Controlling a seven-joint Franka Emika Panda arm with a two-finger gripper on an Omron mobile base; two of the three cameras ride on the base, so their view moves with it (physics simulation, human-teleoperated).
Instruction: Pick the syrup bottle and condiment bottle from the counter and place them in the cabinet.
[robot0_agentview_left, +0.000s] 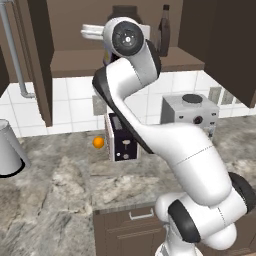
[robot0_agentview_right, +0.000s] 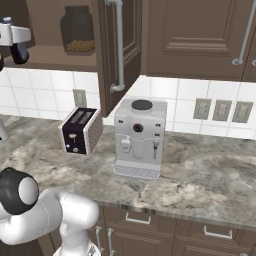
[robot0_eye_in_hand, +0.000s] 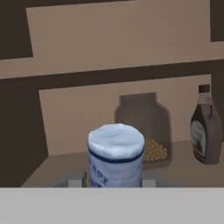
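In the hand view my gripper (robot0_eye_in_hand: 114, 180) is shut on the condiment bottle (robot0_eye_in_hand: 116, 155), whose pale blue cap and dark band rise between the fingers. It is held up in front of the open cabinet, just above the front of the shelf board (robot0_eye_in_hand: 183, 164). The syrup bottle (robot0_eye_in_hand: 205, 127) stands upright on that shelf at the right; it is brown with a dark cap and pale label. The left base view shows the syrup bottle (robot0_agentview_left: 164, 32) on the shelf (robot0_agentview_left: 75, 62), to the right of my arm's upper joint.
A big dark glass jar (robot0_eye_in_hand: 142, 127) (robot0_agentview_right: 77, 30) sits at the back of the shelf. On the counter below are a toaster (robot0_agentview_right: 80, 130), a coffee machine (robot0_agentview_right: 139, 137), an orange (robot0_agentview_left: 98, 142) and a grey pot (robot0_agentview_left: 10, 150). The open cabinet door (robot0_agentview_right: 120, 50) juts out.
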